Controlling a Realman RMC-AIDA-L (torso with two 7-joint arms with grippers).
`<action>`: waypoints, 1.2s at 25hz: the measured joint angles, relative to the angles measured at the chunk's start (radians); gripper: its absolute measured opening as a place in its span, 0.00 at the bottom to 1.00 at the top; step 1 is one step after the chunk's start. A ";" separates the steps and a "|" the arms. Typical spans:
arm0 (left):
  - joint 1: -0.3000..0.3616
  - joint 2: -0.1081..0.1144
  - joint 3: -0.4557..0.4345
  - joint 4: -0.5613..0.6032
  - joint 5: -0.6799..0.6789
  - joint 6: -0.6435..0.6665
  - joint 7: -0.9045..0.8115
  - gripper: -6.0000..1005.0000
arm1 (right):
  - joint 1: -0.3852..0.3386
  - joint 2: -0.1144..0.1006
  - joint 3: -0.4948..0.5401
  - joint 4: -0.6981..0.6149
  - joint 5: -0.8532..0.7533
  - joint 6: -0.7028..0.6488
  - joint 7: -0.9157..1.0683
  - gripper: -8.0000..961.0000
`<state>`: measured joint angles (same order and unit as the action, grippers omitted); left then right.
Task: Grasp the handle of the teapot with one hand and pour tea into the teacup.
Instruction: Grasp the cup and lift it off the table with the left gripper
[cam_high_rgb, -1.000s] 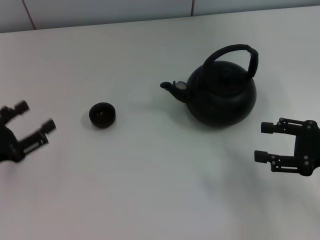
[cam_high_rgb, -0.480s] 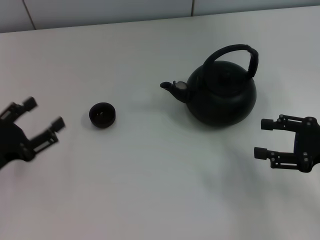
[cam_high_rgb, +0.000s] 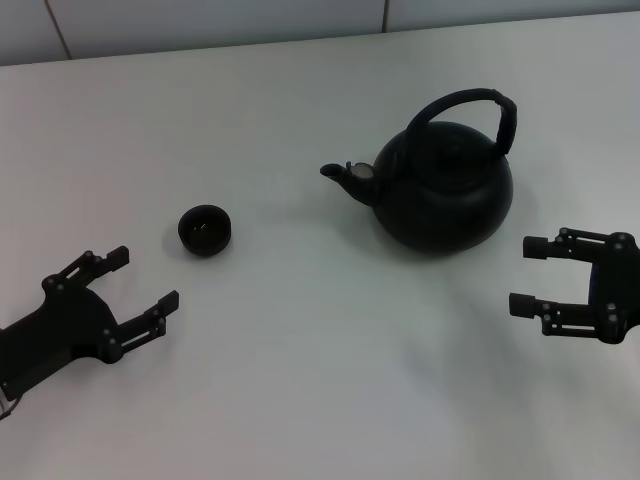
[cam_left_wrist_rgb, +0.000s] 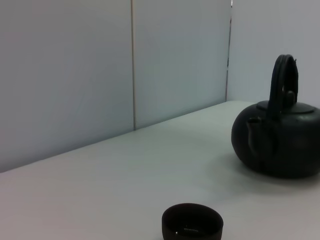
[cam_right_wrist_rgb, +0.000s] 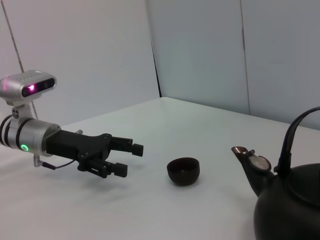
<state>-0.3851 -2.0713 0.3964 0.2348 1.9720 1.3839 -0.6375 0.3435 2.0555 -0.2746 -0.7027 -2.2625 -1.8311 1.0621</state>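
Left gripper (cam_high_rgb: 138, 277) low at the near left of the table (cam_high_rgb: 300, 380), matte black linkage fingers spread wide, holding nothing; from the right wrist view it (cam_right_wrist_rgb: 131, 159) points toward the cup. Right gripper (cam_high_rgb: 528, 276) at the near right edge, also black and skeletal, fingers wide apart, empty, just beside the teapot's body but apart from it.

Table surface smooth, pale, uniform, faintly shadowed under each arm. Pale panelled wall (cam_left_wrist_rgb: 100, 75) behind, with thin vertical seams.

Teacup (cam_high_rgb: 204, 229): tiny, round, low, dull black, upright, just beyond the left gripper; a small yellowish glint inside.

Teapot (cam_high_rgb: 445, 190): large, round, matte black, upright, farther back on the right, well apart from the teacup. Stubby spout points toward the cup. Handle (cam_high_rgb: 470, 105) arches upright over the lid, thick flat sleeve on its right part.
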 joint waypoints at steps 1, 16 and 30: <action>0.000 0.000 -0.001 -0.004 -0.001 -0.004 0.002 0.85 | 0.000 0.000 0.000 -0.001 0.000 -0.001 0.001 0.78; -0.079 0.000 -0.002 -0.062 -0.004 -0.088 0.005 0.84 | -0.003 0.000 0.000 -0.007 0.012 -0.009 0.006 0.78; -0.171 -0.007 -0.009 -0.117 -0.004 -0.230 0.006 0.84 | -0.007 -0.003 0.000 -0.009 0.038 -0.011 0.008 0.78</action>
<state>-0.5557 -2.0785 0.3871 0.1182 1.9681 1.1542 -0.6319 0.3362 2.0523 -0.2746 -0.7119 -2.2246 -1.8423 1.0699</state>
